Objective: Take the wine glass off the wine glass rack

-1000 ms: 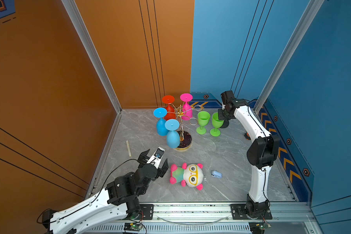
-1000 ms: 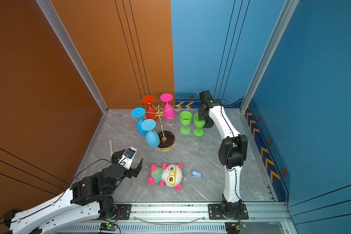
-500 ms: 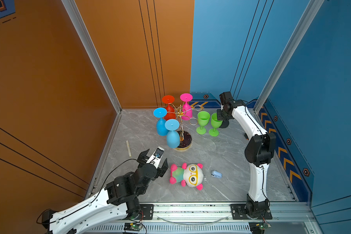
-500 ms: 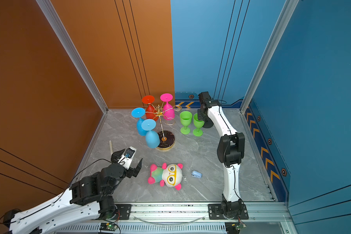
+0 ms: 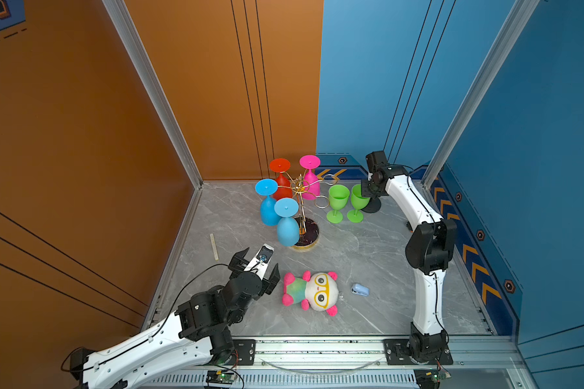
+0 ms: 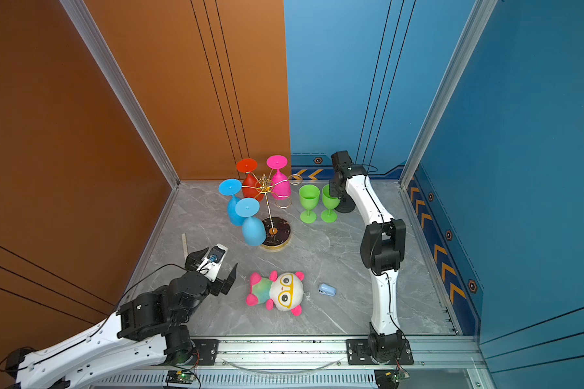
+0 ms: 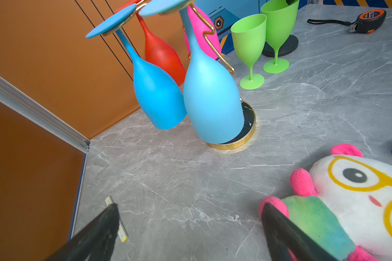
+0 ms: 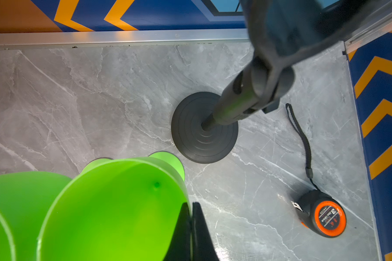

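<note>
Four glasses hang bowl-down from the rack point(image 5: 312, 232) in both top views: two blue glasses point(image 5: 286, 225), a red glass point(image 5: 281, 189) and a pink glass point(image 5: 310, 186). Two thin gold loops stick out toward 3 o'clock. At 3 o'clock of the rack, the green glass point(image 5: 358, 202) and a second green glass point(image 5: 338, 199) stand upright on the grey marbled table point(image 5: 368, 256), bowls open upward. The right end effector point(image 5: 368, 192) sits at the green glass's rim, with a black stand point(image 5: 373, 207) just behind. The left end effector point(image 5: 262, 259) hovers at 7 o'clock of the rack, spread wide and gripping nothing, with bare table between them. A plush point(image 5: 312, 293) lies at 6 o'clock.

From the left wrist, the spread fingers point(image 7: 100, 226) frame bare table. The matte blue bowls hang over the rack's round, gold-rimmed black base. The plush lies just beside one finger, a thin stick point(image 7: 117, 222) beside the other.

From the right wrist, the right end effector point(image 8: 191, 223) pinches the green glass's thin smooth wall, one finger inside, one outside. The stand's ridged round base lies just beside the glass's foot. A tape measure point(image 8: 326, 214) lies near the table's corner.
</note>
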Controlling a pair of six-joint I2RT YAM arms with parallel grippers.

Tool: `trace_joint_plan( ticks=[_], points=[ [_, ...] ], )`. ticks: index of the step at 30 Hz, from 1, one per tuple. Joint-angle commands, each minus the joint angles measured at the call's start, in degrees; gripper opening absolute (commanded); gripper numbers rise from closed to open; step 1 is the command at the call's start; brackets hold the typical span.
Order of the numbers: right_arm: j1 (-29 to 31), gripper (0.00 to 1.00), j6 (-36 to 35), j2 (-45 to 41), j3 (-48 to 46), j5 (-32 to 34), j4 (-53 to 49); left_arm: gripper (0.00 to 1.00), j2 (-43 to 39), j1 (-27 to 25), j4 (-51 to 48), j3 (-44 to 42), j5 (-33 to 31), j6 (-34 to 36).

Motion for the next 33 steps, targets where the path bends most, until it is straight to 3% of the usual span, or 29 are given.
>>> trace_joint_plan(
  ticks=[1, 6, 10, 20, 26, 33],
  points=[
    [-0.32, 0.14, 0.81, 1.21, 1.02, -1.08, -0.85, 0.98, 0.38, 1.14, -0.93, 1.55, 1.70, -0.41],
    [-0.21, 0.38, 0.67, -0.89, 0.58, -1.75, -0.98, 0.98, 0.57, 2.86, -0.93, 1.84, 5.18, -1.02],
    [-0.03, 0.49, 0.27, -3.72, 0.27, -1.58, -0.98, 0.98, 0.62, 6.47, -1.07, 2.34, 9.83, -1.93],
    [1.91, 0.81, -1.60, -15.88, -5.18, -0.40, -0.88, 0.99, 0.75, 25.05, -2.00, 7.40, 31.79, -8.29],
    [2.78, 0.84, -1.48, -25.49, -16.36, -10.76, 2.02, 0.99, 5.04, 33.42, -2.22, 13.56, 44.28, -14.18],
    [4.01, 0.84, -0.98, -38.59, -34.71, -25.06, 11.81, 0.95, 11.02, 36.36, -1.26, 20.35, 51.68, -20.54]
  ],
)
